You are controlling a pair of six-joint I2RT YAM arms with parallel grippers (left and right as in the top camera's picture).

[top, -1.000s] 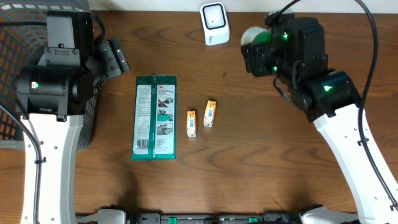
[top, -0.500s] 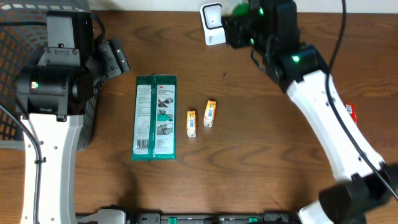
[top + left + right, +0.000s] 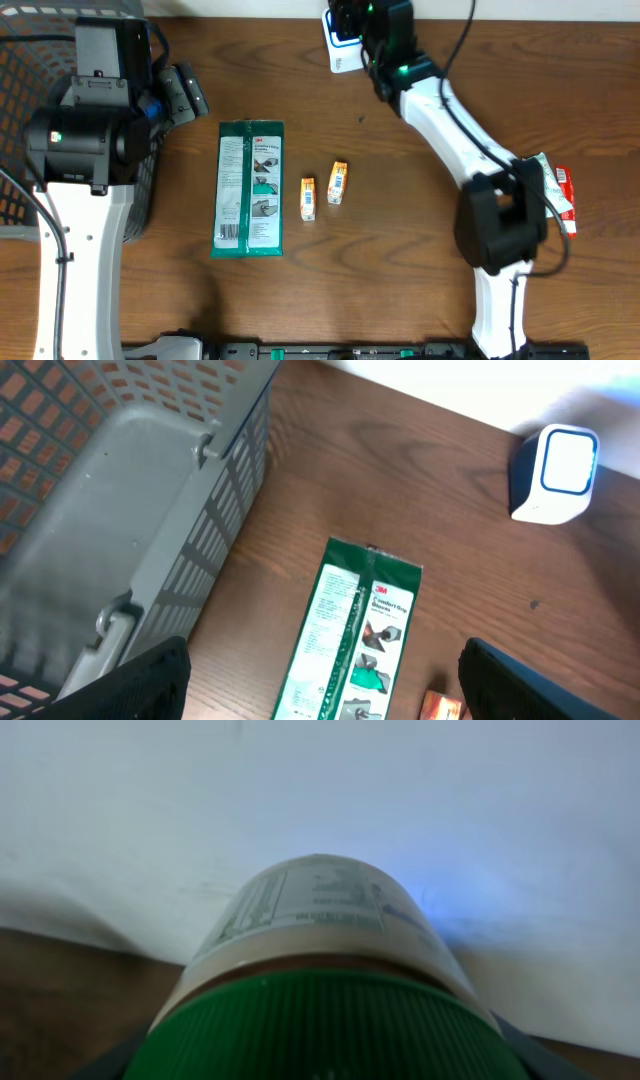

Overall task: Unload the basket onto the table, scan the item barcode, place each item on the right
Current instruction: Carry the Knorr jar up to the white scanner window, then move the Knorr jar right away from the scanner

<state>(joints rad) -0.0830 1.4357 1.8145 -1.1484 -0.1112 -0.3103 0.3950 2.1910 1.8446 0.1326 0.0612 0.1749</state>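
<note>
Grey mesh basket (image 3: 22,58), green packet (image 3: 250,188), small orange box (image 3: 308,198), second orange box (image 3: 338,183) just beside

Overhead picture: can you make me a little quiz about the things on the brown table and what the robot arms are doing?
1. True or false: the left gripper is holding the flat green packet.
2. Pick one: what does the right gripper hold close to the white box-shaped scanner?
A. a white bottle with a green cap
B. a blue cup
C. a yellow banana
3. Count: how many small orange boxes lie on the table beside the packet?

Key
1. False. It is open and holds nothing; the packet lies on the table.
2. A
3. Two
</note>
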